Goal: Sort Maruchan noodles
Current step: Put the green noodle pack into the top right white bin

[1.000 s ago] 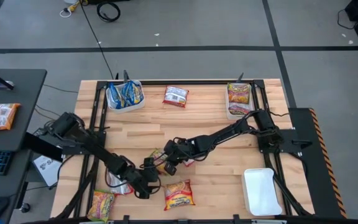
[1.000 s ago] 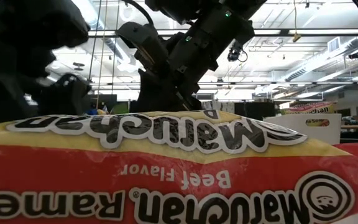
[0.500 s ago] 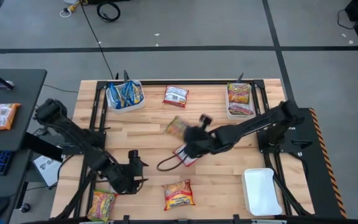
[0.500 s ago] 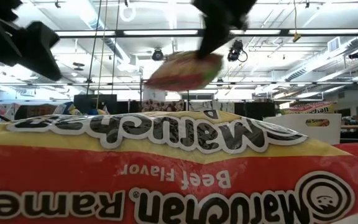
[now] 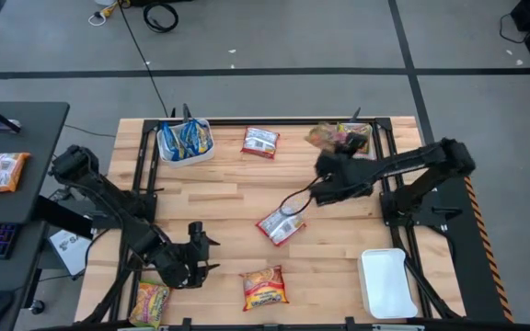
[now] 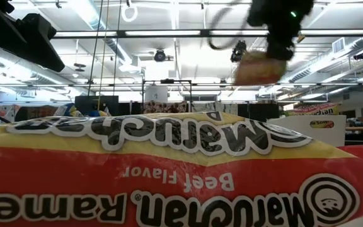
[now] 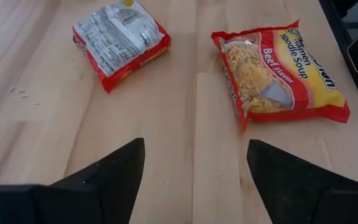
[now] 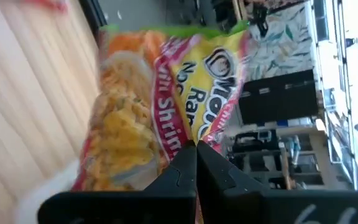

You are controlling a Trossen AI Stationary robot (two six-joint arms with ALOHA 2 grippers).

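Observation:
My right gripper (image 5: 337, 149) is shut on a yellow-green Maruchan noodles packet (image 5: 323, 136), held in the air beside the far-right tray (image 5: 340, 167), which has like packets (image 5: 355, 140) in it. My left gripper (image 7: 194, 180) stands open above the near-left table, touching nothing. Ahead of it, a silver-red packet (image 7: 120, 40) and an orange-red beef packet (image 7: 278, 68) lie flat on the wood. Blue packets (image 5: 184, 138) lie in the far-left tray. Another silver-red packet (image 5: 260, 142) lies at the far middle. My right gripper pinches an edge of the yellow-green packet (image 8: 191, 134) between its two fingers. The packet is lifted clear of the table. In the low view it hangs just under the gripper (image 6: 257, 68).
An empty white tray (image 5: 385, 280) stands at the near right. A yellow-green packet (image 5: 150, 302) lies at the near-left corner. The beef packet (image 6: 181, 170) fills the low view's foreground. Black frame rails (image 5: 141, 175) run along the table's left and right sides.
My right gripper has lifted the yellow-green packet off the middle of the table and carried it up toward the far right tray, turning as it went. My left gripper has drawn back toward the table's left and risen, still open.

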